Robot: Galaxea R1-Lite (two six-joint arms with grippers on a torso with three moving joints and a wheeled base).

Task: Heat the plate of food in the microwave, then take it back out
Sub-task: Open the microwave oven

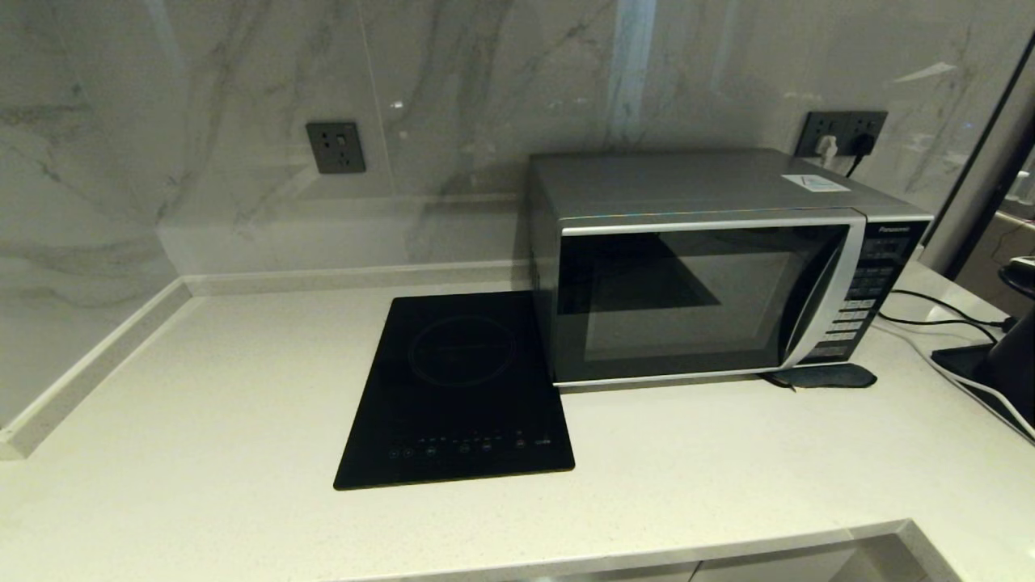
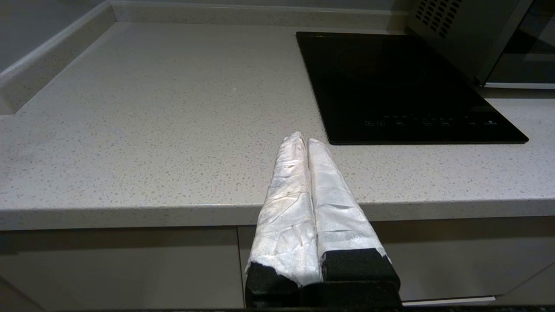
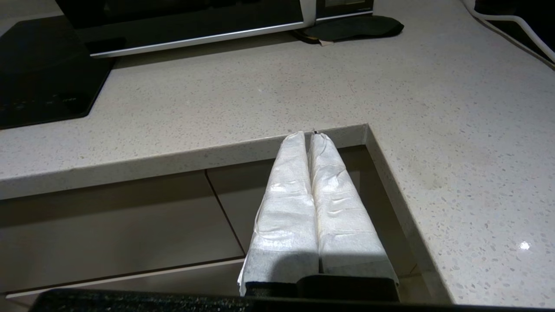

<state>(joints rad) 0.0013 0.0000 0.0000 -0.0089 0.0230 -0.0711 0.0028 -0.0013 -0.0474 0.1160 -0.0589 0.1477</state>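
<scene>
The silver microwave (image 1: 711, 267) stands at the back right of the counter with its dark glass door closed; its front lower edge shows in the right wrist view (image 3: 190, 26) and a corner in the left wrist view (image 2: 477, 39). The plate of food is out of view. Neither arm shows in the head view. My left gripper (image 2: 303, 139) is shut and empty, hanging at the counter's front edge. My right gripper (image 3: 308, 135) is shut and empty too, held in front of the counter's inner corner, above the level of the counter top.
A flat black induction cooktop (image 1: 457, 388) lies left of the microwave. A dark mat (image 1: 825, 376) lies under the microwave's right front corner. Cables (image 1: 946, 323) and a black stand (image 1: 1011, 356) sit at the far right. Pale cabinet fronts (image 3: 108, 229) run below the counter edge.
</scene>
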